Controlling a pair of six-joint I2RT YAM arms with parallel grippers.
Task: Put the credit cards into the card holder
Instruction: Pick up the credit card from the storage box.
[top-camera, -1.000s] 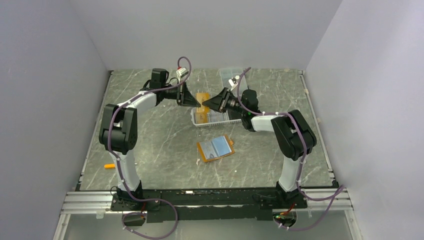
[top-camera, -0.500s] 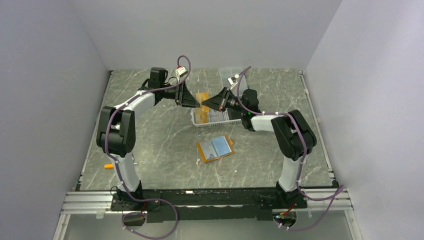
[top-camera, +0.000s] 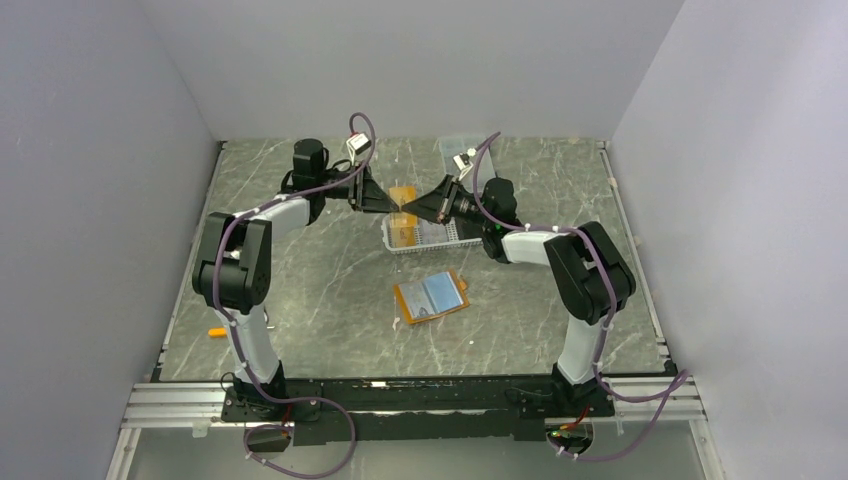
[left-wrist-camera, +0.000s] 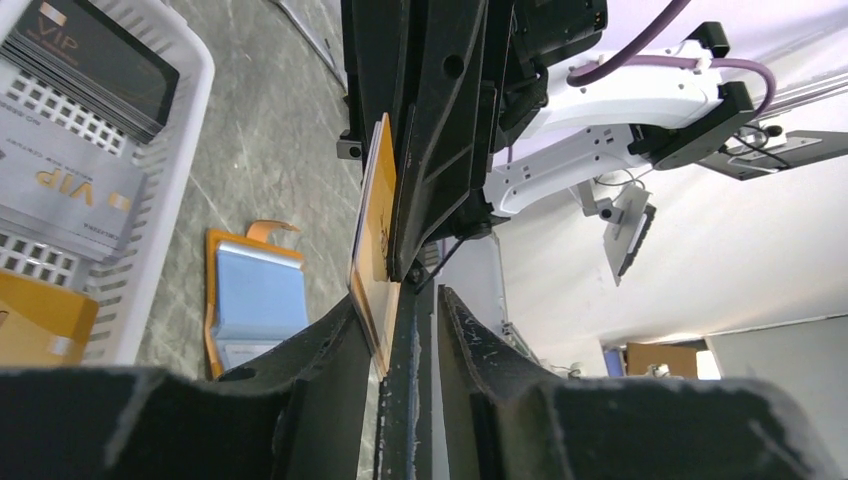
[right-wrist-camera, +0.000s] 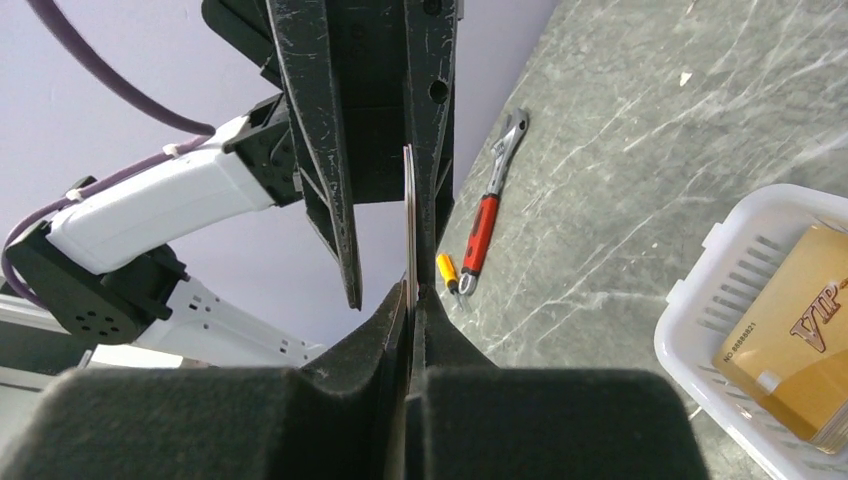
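Note:
An orange-gold credit card (top-camera: 402, 195) hangs on edge above the white basket (top-camera: 390, 245), between the two grippers, which meet tip to tip. My right gripper (right-wrist-camera: 412, 290) is shut on the card (right-wrist-camera: 408, 220). My left gripper (left-wrist-camera: 398, 300) is open, its fingers (left-wrist-camera: 340, 340) standing apart on either side of the card (left-wrist-camera: 375, 240) and the right gripper's fingertip. The card holder (top-camera: 432, 296) lies open on the table nearer the bases, orange with a light blue inside (left-wrist-camera: 255, 300). More cards lie in the basket: black (left-wrist-camera: 95, 60), pale (left-wrist-camera: 60, 190) and gold (right-wrist-camera: 800, 340).
A clear box (top-camera: 455, 148) stands at the back behind the right gripper. A red-handled wrench (right-wrist-camera: 490, 210) and a small yellow-handled tool (right-wrist-camera: 447, 270) lie on the table to the left. Grey walls close in three sides.
The right gripper has shut on the orange-gold card. The left gripper has let go of it, its jaws now apart.

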